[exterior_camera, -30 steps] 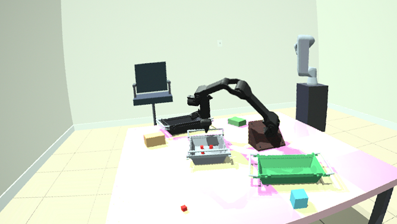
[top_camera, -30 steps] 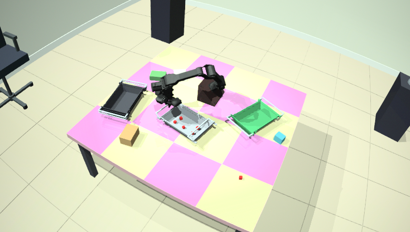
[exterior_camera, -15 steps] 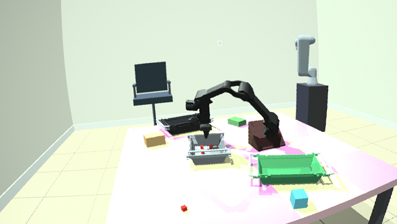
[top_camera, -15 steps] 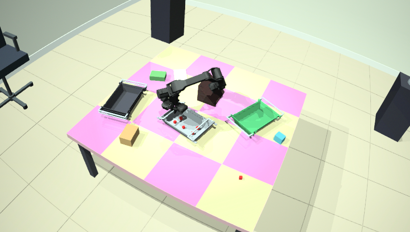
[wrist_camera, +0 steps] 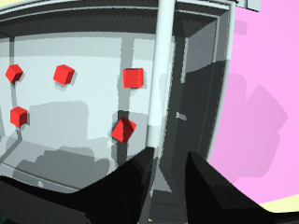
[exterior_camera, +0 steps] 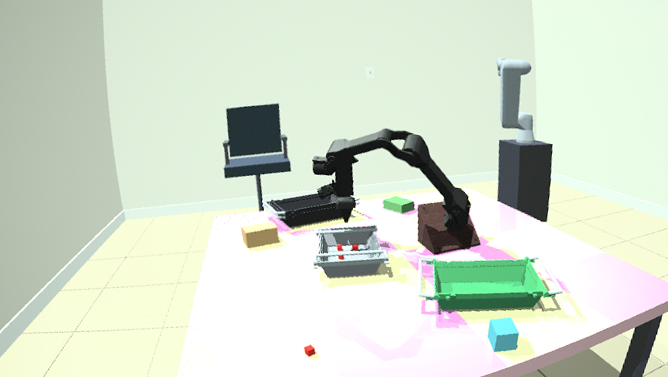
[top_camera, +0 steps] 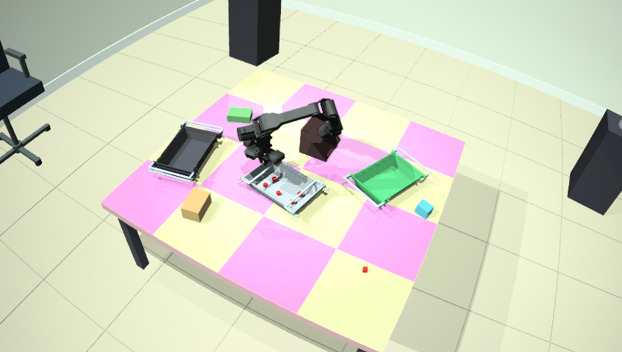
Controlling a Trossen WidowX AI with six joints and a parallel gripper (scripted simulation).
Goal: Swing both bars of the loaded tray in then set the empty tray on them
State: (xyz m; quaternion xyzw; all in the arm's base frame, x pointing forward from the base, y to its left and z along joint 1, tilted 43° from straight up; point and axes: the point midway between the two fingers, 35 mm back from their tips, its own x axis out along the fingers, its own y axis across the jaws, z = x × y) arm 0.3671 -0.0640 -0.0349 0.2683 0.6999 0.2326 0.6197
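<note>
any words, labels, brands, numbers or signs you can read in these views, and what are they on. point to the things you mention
No readable text in any view.
The gray tray (top_camera: 301, 208) (exterior_camera: 352, 270) (wrist_camera: 201, 84), green tray (top_camera: 386, 180) (exterior_camera: 490, 298) and black tray (top_camera: 185, 152) (exterior_camera: 310, 210): no lettering that can be made out.
The red blocks (top_camera: 278, 192) (exterior_camera: 355, 248) (wrist_camera: 134, 77): plain faces, no letters or numbers seen.
The arm (top_camera: 287, 116) (exterior_camera: 360, 148): too small and dark to tell whether it bears a brand.

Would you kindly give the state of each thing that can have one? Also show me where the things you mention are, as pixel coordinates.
Black gripper (top_camera: 265, 161) (exterior_camera: 345, 219) (wrist_camera: 170, 157): slightly open
Grey plastic tray (exterior_camera: 356, 269) (wrist_camera: 203, 84): upright, loaded
Pale bar at gripper (wrist_camera: 170, 157): over that tray's opening
Opposite bar (exterior_camera: 355, 257): swung in
Green plastic tray (top_camera: 379, 169) (exterior_camera: 490, 299): upright, empty
Black plastic tray (top_camera: 191, 150) (exterior_camera: 318, 216): upright, empty
</note>
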